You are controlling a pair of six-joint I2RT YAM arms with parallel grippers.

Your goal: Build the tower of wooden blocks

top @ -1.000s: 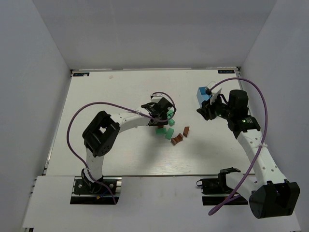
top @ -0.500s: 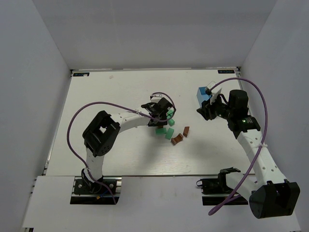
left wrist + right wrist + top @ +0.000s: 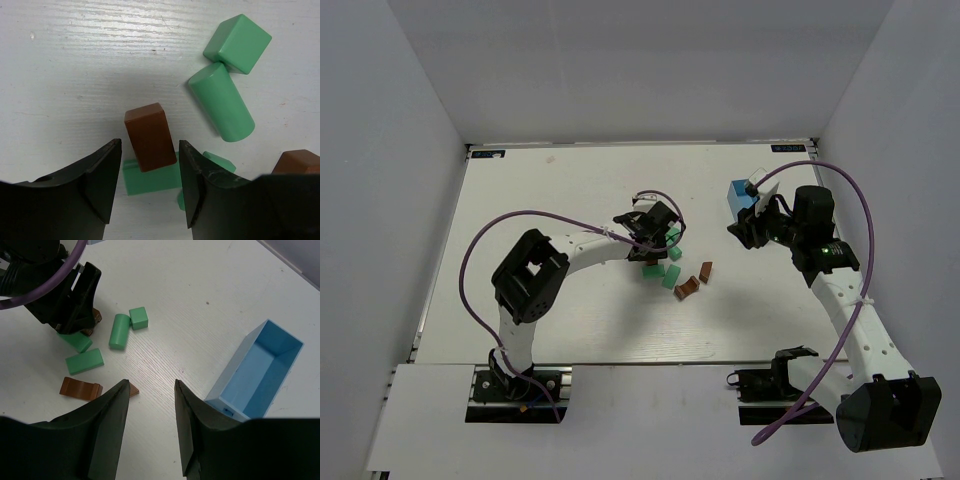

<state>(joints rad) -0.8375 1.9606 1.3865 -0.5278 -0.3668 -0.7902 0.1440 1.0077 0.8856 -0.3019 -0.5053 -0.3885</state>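
In the left wrist view a reddish-brown block (image 3: 150, 137) stands beside a flat green block (image 3: 150, 182). My left gripper (image 3: 150, 144) is open and straddles the brown block, with a thin gap on each side. A green cylinder (image 3: 221, 101) and a green cube (image 3: 237, 43) lie just beyond. From above, the left gripper (image 3: 655, 245) hangs over the cluster of wood blocks (image 3: 672, 278). My right gripper (image 3: 151, 383) is open over bare table with nothing between its fingers.
The blue open-topped box (image 3: 260, 370) lies just behind the right gripper, seen from above as the box (image 3: 742, 195) at the back right. A brown arch piece (image 3: 80, 388), a green bar (image 3: 84, 361) and a small brown piece (image 3: 132, 389) lie loose.
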